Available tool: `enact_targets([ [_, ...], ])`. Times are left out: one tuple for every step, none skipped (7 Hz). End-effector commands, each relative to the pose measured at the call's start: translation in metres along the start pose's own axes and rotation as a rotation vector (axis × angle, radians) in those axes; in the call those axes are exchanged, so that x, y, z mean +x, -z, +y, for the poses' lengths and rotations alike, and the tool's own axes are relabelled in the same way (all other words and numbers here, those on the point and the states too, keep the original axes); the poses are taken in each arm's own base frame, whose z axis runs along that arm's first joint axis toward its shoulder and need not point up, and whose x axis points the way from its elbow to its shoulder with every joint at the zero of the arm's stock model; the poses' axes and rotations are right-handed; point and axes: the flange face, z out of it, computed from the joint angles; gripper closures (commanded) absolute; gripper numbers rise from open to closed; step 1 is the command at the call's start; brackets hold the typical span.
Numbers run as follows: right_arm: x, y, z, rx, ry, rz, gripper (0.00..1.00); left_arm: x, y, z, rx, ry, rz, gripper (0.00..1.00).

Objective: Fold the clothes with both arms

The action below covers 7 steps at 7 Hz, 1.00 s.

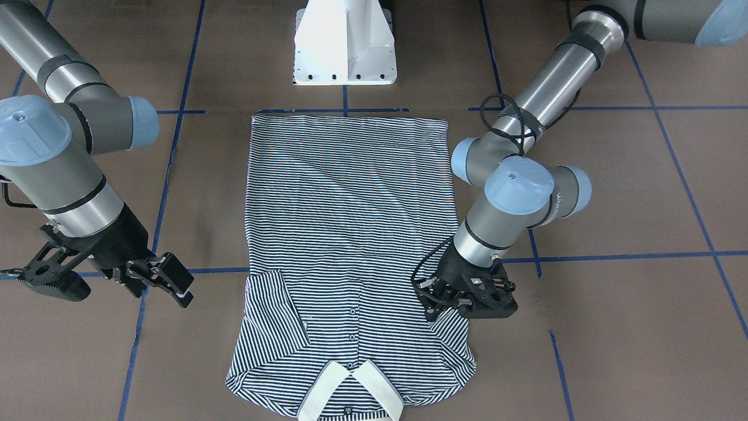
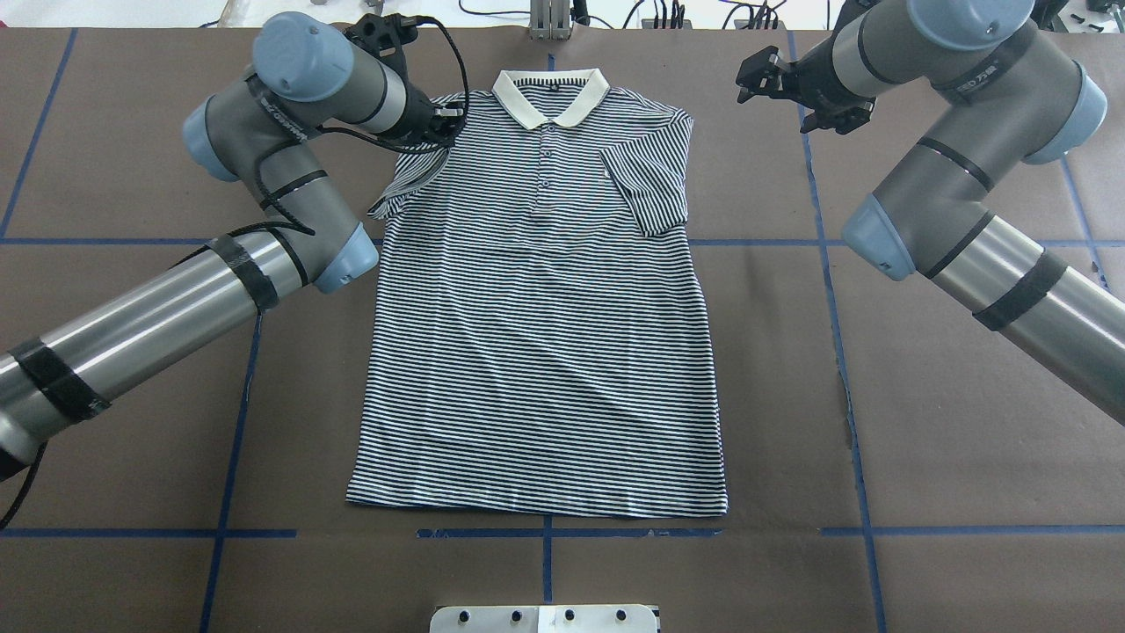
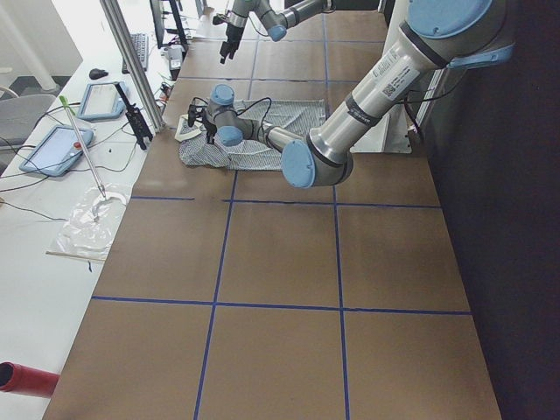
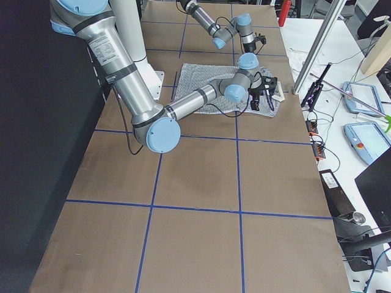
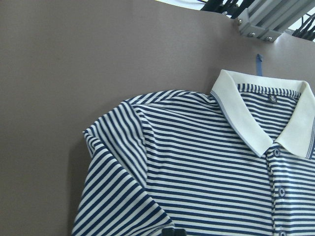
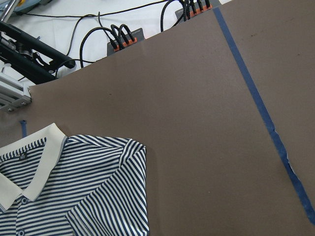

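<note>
We see the polo shirt (image 2: 545,352) spread flat, front up. The left gripper (image 1: 435,307) pinches its sleeve near the cream collar (image 2: 524,104); the right gripper (image 1: 120,286) hangs with jaws wide, well apart from that collar.

Garment: navy-and-white striped short-sleeved polo shirt (image 5: 197,182), spread on the table.
Collar: plain cream fold-down collar (image 5: 244,129), lying open.
Placket: small blue buttons (image 5: 277,152), below collar.
Sleeve: striped short sleeve (image 5: 110,162), rumpled.
Surface: matt brown table cover (image 5: 74,59).
</note>
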Motion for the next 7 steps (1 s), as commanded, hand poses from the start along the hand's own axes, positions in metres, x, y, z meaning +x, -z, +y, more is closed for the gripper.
enact_targets([
  [-0.001, -0.005, 0.003, 0.002, 0.005, 0.005, 0.0, 0.002, -0.021, 0.002, 0.058, -0.008, -0.014, 1.0],
  [0.0, -0.009, 0.004, 0.004, 0.013, -0.017, 0.0, 0.004, -0.021, 0.005, 0.058, -0.011, -0.01, 1.0],
  [-0.009, -0.007, 0.015, -0.001, -0.021, -0.055, 0.0, 0.009, -0.021, 0.015, 0.051, -0.019, 0.003, 0.42],
  [-0.027, -0.019, 0.05, 0.014, -0.062, -0.083, 0.0, 0.008, 0.004, 0.023, 0.068, -0.026, 0.054, 0.36],
  [-0.054, -0.014, 0.094, 0.02, -0.09, -0.132, 0.0, 0.006, 0.037, 0.034, 0.081, -0.034, 0.112, 0.34],
  [-0.073, -0.018, 0.142, -0.01, -0.152, -0.157, 0.0, -0.006, 0.058, 0.056, 0.072, -0.047, 0.145, 0.31],
  [-0.083, -0.014, 0.187, -0.032, -0.19, -0.179, 0.0, -0.007, 0.077, 0.08, 0.057, -0.044, 0.184, 0.27],
])
